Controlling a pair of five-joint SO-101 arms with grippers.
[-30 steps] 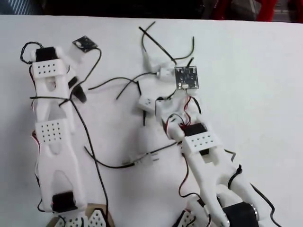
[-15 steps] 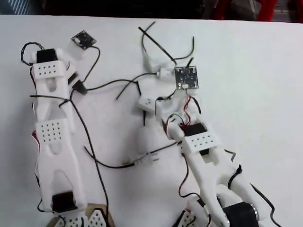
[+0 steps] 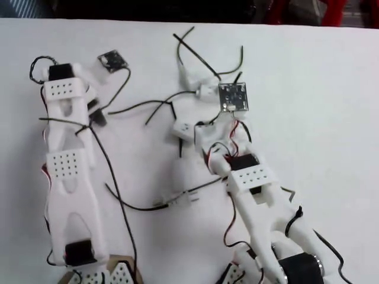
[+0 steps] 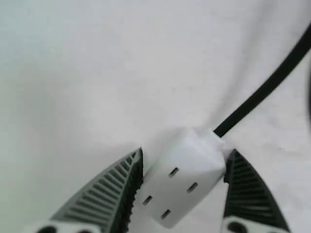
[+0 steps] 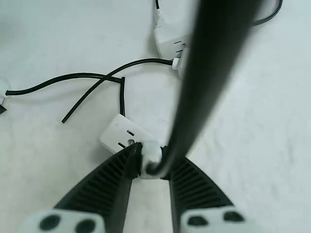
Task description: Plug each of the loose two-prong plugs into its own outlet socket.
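Clearly two end effectors [image 4: 184, 158] [image 5: 151, 151] — one socket [image 4: 182, 177], one plug [image 5: 150, 159] gripped

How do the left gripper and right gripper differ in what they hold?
The left gripper holds a white socket block between widely spread fingers; the right gripper pinches a small white plug, fingers nearly together. The left's block trails a black cord; the right's plug sits by a second white socket block. Both have dark ribbed fingers.

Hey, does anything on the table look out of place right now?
Nothing looks spilled or broken. The plug in the right gripper seems to sit against a corner of the socket block, beside its slots rather than in them, and its black cord rises straight across that wrist view.
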